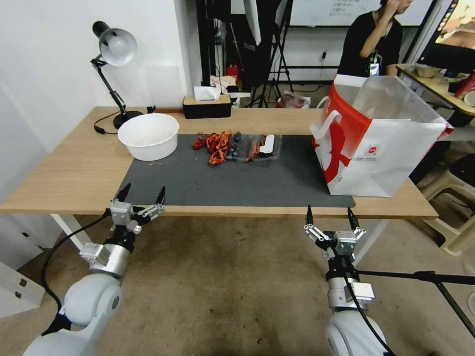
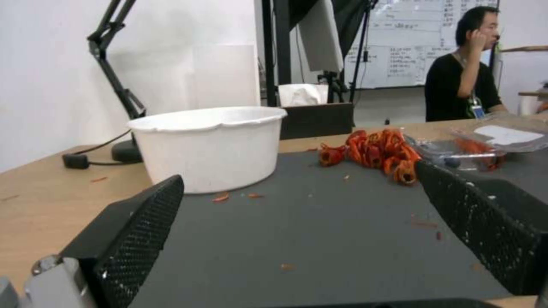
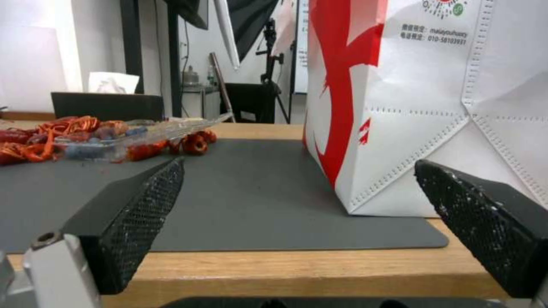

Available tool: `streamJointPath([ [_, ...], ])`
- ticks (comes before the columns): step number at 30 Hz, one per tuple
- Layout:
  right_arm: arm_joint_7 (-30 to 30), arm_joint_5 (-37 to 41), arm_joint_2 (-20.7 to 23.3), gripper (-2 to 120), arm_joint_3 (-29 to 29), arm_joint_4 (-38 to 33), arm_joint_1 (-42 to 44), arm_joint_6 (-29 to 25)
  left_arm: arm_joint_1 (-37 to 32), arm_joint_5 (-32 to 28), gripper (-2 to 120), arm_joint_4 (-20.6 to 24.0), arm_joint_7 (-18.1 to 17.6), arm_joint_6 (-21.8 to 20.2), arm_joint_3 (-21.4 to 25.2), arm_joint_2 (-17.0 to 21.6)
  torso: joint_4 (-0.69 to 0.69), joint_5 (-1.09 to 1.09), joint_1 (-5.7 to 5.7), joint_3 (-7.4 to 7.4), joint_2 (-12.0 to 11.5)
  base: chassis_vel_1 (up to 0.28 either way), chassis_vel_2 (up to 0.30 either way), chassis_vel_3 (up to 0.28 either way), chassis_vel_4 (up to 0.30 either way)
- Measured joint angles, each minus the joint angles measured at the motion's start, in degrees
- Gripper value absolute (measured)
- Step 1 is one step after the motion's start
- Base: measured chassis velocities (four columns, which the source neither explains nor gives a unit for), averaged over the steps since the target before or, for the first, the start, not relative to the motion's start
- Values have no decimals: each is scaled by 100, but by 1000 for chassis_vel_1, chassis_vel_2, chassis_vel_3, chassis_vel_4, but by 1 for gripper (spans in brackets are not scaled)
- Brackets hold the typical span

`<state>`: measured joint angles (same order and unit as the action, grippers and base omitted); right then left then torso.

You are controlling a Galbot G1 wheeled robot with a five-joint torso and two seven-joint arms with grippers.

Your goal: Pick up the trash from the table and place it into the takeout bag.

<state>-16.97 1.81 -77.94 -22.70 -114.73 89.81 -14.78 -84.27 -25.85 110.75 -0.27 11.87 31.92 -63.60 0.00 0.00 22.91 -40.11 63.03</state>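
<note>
Takeout bag (image 1: 381, 143) beyond spread right gripper (image 1: 330, 217), left gripper (image 1: 142, 195) spread

Left gripper (image 1: 142, 194) and right gripper (image 1: 330, 214) both hover low, pointed forward, jaws spread wide, holding nothing.

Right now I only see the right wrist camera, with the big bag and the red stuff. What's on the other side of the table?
Observer: A large white bowl sits at the far left corner of the mat, with a desk lamp behind it.
Operator: Where's my other gripper?
Observer: The left gripper is open at the near edge of the table, in front of that bowl.
Operator: Is the bag open on top?
Observer: The takeout bag stands upright and its top looks open.
</note>
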Motion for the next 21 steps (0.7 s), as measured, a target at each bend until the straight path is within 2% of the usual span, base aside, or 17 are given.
streamJointPath([
  [7,9,3,-15,100,17,21,-28,9,-188,21,100,5,46,74,191,-91,0,0,0,0,0,0,0,0,0],
  [21,88,2,-28,100,23,58,-45,16,-328,-1,100,-24,158,206,260,-163,0,0,2,0,0,0,0,0,0],
])
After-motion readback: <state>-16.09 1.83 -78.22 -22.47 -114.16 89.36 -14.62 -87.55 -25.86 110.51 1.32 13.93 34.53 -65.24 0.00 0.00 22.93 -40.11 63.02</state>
